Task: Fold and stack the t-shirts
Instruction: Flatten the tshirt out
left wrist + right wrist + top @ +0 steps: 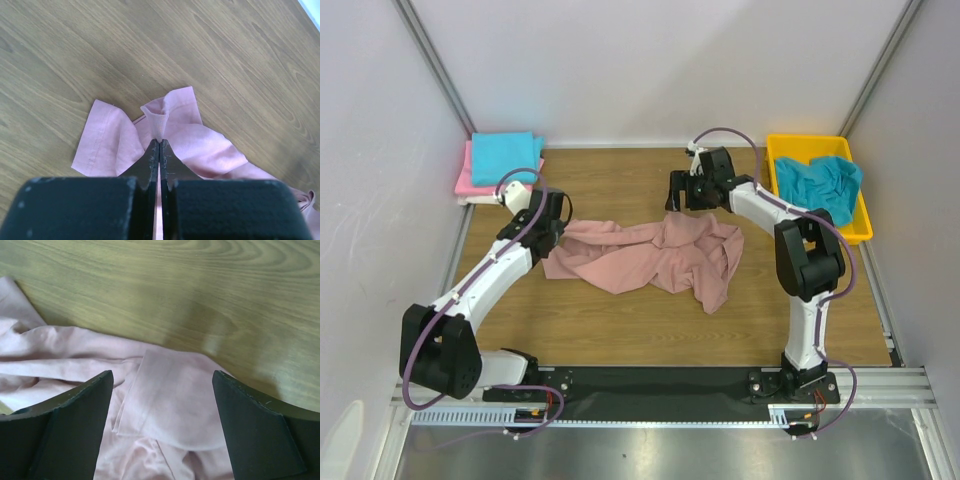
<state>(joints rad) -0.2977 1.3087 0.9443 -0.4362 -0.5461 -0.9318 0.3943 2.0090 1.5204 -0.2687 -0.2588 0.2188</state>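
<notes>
1. Crumpled dusty-pink cloth t-shirt (pixel 650 255) lies mid wooden worktop (pixel 620 330).
2. Left hand (pixel 159 146) pinched tight on its left edge.
3. Right hand (pixel 161 380) spread wide above its far edge, gripping nothing.

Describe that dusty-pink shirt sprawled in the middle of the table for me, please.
The dusty-pink t-shirt is soft, thin-looking cloth, crumpled and unfolded, stretched crosswise over the middle of the wooden table. Stitched hems show; no print is visible. The left gripper is shut on a fold at its left end, pinching it up. The right gripper hangs open over what looks like a sleeve near its far edge, not gripping it.
</notes>
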